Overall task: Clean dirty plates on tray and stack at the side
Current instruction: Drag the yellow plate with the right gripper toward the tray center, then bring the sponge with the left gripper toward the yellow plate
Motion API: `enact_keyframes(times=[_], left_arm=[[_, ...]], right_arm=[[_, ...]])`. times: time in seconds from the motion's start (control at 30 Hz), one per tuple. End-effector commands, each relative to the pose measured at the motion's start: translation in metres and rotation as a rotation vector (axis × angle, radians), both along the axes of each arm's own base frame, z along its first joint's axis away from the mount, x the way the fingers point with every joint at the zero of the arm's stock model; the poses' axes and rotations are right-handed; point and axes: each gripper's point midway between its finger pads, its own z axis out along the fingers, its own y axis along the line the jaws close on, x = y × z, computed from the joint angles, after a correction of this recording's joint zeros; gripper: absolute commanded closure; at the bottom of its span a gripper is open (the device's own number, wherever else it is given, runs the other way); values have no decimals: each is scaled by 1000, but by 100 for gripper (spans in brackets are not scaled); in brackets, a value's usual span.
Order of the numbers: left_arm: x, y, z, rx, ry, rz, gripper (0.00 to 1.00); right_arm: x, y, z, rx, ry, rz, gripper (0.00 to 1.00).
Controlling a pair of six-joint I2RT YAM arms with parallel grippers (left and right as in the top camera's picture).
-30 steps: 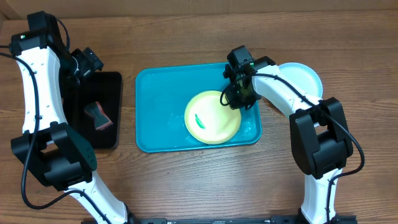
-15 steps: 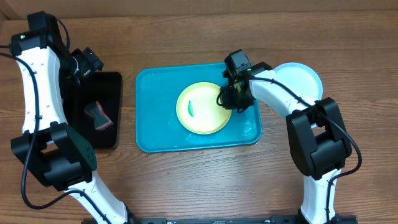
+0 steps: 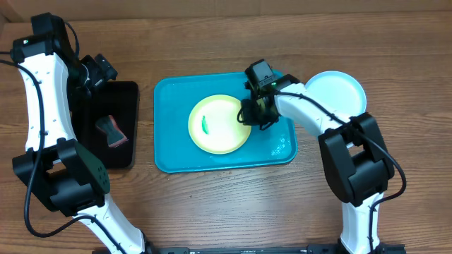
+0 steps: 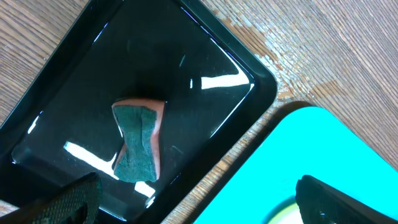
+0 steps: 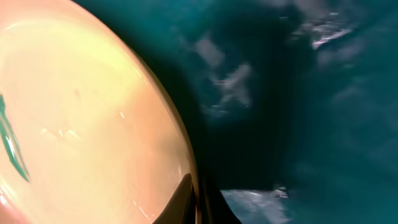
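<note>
A yellow-green plate [image 3: 219,124] with a teal smear lies in the middle of the turquoise tray [image 3: 169,144]. My right gripper [image 3: 251,115] is shut on the plate's right rim. In the right wrist view the plate [image 5: 81,112] fills the left side, and the fingertips [image 5: 198,200] pinch its edge over the wet tray floor [image 5: 311,93]. My left gripper [image 3: 97,70] is open and empty above the black tray's far end. The left wrist view shows its fingers [image 4: 199,202] wide apart. A pale blue plate [image 3: 339,89] lies on the table right of the tray.
A smaller black tray [image 3: 126,95] stands left of the turquoise tray. It holds a green and pink sponge [image 3: 112,131], which also shows in the left wrist view [image 4: 138,142]. Water drops lie on the tray's right side [image 3: 281,144].
My right gripper has dragged the yellow-green plate left and a little farther back across the tray. The left arm has not moved.
</note>
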Motion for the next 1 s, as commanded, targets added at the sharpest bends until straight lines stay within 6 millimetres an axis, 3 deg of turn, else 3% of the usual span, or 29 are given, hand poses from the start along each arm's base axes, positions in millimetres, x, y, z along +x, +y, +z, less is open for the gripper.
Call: enact_keyframes(times=[0.0, 0.3, 0.67, 0.8, 0.97], left_arm=[[1, 0, 1, -8, -6, -2, 0], [-24, 14, -13, 49, 108, 30, 0], [-70, 39, -79, 0, 243, 151, 0], [-71, 34, -97, -34, 233, 147, 0], [-60, 11, -119, -125, 159, 48, 0]], right_arm=[[-12, 24, 2, 17, -8, 10, 96], [-16, 54, 3, -12, -93, 19, 96], [-13, 52, 4, -25, -111, 10, 96], [-11, 51, 4, -33, -118, 8, 96], [-11, 51, 4, -33, -118, 8, 96]])
